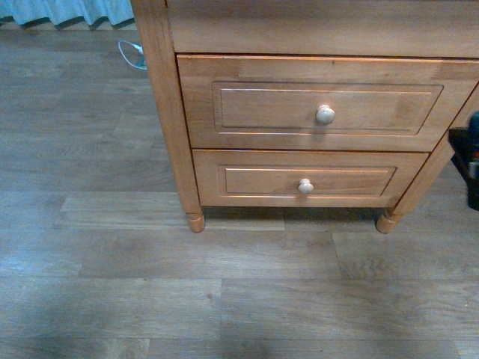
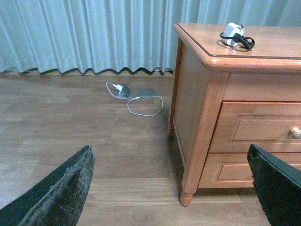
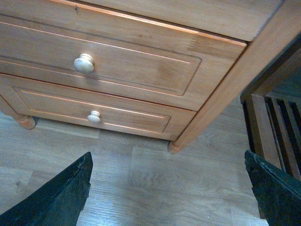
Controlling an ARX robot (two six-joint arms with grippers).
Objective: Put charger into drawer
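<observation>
With the left gripper (image 2: 170, 153) spread wide and empty, the charger (image 2: 231, 33) lying on the cabinet top (image 2: 282, 44) and the drawer (image 1: 247, 108) shut, the equally wide right gripper (image 3: 168, 157) should square onto the knob (image 3: 84, 63) and pull straight out.

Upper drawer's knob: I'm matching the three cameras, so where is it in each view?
Front view: knob right of centre, on the drawer panel.
Left wrist view: knob at the picture's very edge.
Right wrist view: knob above the smaller knob.
Shared landmark: the front left foot.
</observation>
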